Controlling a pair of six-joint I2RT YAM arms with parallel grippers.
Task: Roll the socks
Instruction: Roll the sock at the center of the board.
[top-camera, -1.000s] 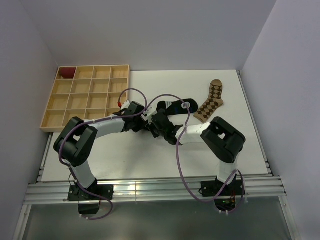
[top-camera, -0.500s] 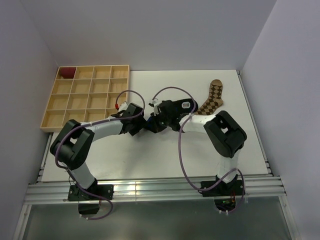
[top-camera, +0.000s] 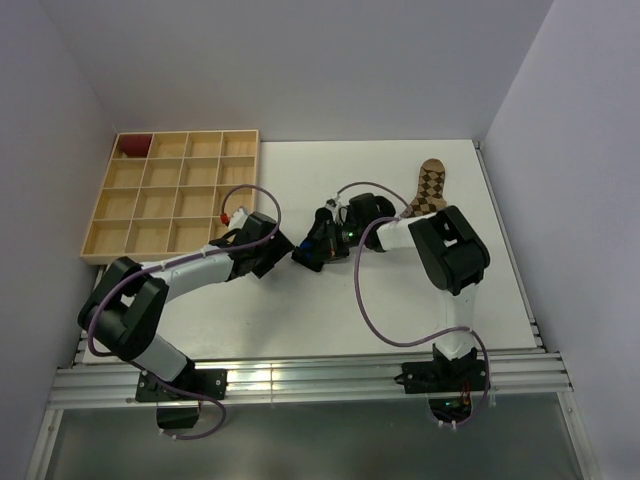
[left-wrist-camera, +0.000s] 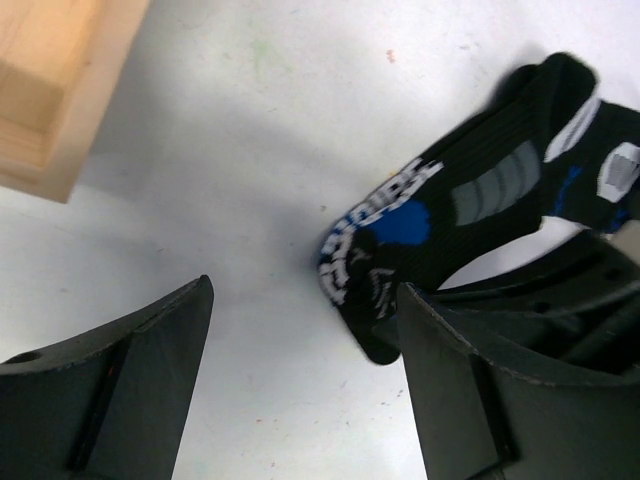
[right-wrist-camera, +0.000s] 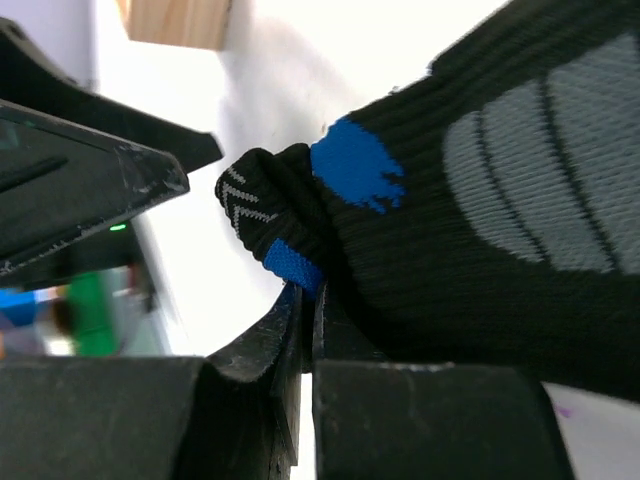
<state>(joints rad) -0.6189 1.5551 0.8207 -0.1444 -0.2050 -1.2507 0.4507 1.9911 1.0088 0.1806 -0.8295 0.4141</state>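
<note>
White bench (top-camera: 300, 310), flat, matte, a few faint specks on the surface. Far-left corner: wooden tray (top-camera: 190, 133) of square compartments, sitting flat. Far right side: tan sock (top-camera: 424, 192) with brown argyle diamonds, laid out flat and at a slant, well apart from the tray. Near the middle: black sock (left-wrist-camera: 470, 215) with blue and grey-white patches, bunched, one end down on the surface; whether its whole length rests there cannot be told.

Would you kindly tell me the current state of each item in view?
left gripper: open, empty
right gripper: shut on black sock
black sock: bunched, pinched at one fold
tan sock: flat, unrolled
red bundle: in tray, far-left corner compartment
</note>
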